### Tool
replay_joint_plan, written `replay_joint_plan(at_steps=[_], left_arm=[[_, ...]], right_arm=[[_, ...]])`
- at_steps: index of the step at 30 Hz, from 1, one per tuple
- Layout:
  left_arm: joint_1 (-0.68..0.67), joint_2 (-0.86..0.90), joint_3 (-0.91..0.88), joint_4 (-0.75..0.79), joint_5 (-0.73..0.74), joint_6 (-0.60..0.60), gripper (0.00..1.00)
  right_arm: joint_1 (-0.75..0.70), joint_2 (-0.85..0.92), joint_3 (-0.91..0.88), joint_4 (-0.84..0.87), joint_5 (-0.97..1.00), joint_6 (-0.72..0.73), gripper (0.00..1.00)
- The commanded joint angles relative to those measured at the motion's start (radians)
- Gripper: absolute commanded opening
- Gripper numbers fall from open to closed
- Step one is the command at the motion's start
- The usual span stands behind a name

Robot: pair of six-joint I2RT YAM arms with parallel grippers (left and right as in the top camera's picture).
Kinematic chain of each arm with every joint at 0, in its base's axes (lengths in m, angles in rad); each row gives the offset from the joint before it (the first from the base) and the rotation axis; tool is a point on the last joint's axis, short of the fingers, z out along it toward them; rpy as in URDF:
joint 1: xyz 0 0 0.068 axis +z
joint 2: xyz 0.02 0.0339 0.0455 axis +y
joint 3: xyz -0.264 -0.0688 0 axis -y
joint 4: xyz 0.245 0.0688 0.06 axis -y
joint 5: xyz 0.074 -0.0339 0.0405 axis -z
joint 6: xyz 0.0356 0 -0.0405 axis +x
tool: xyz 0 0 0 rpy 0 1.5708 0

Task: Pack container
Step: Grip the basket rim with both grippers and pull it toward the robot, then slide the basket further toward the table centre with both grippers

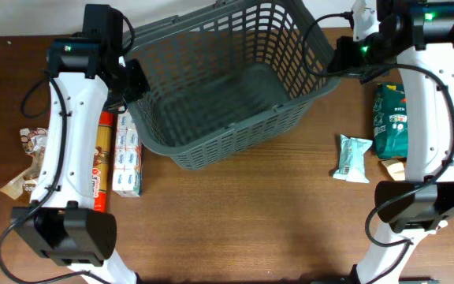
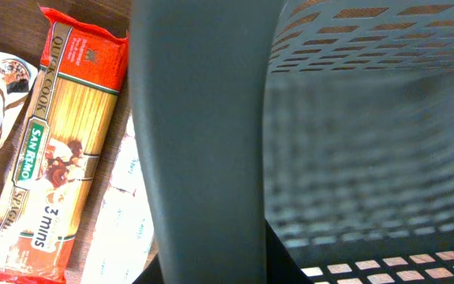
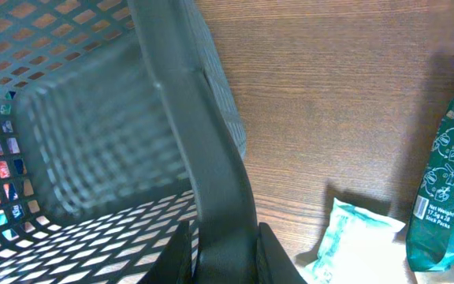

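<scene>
While nothing is packed yet, spaghetti packet (image 1: 101,162) and pale pouch (image 1: 351,158) lie nearest, outside | container (image 1: 211,150) mid-table, empty, seemingly tilted | right gripper (image 3: 225,254) clamps its right rim; left gripper (image 1: 135,79) at left rim, grip unclear | risk: uneven hold, basket slips onto packets

A robotics lab bench: two arms (image 1: 69,134) at a wooden table (image 1: 243,229) with groceries (spaghetti packet (image 1: 101,162), green bag (image 1: 390,118)).
</scene>
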Motion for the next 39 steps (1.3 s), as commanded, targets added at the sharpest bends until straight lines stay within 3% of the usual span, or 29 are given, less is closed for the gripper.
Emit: replay_joint_plan(at_steps=[1, 10, 25, 39], left_arm=[[0.013, 0.05, -0.003, 0.031, -0.113, 0.068, 0.02], [0.013, 0.055, -0.003, 0.078, -0.12, 0.09, 0.02], [0.013, 0.1, 0.069, 0.044, -0.12, 0.121, 0.02], [0.018, 0.113, 0.16, 0.033, -0.12, 0.151, 0.02]], right_arm=[[0.023, 0.028, -0.052, -0.063, 0.003, -0.143, 0.04], [0.023, 0.028, -0.052, -0.163, 0.003, -0.143, 0.04], [0.14, 0.02, -0.052, -0.163, 0.051, -0.116, 0.05], [0.141, 0.016, -0.046, -0.112, 0.107, -0.093, 0.04]])
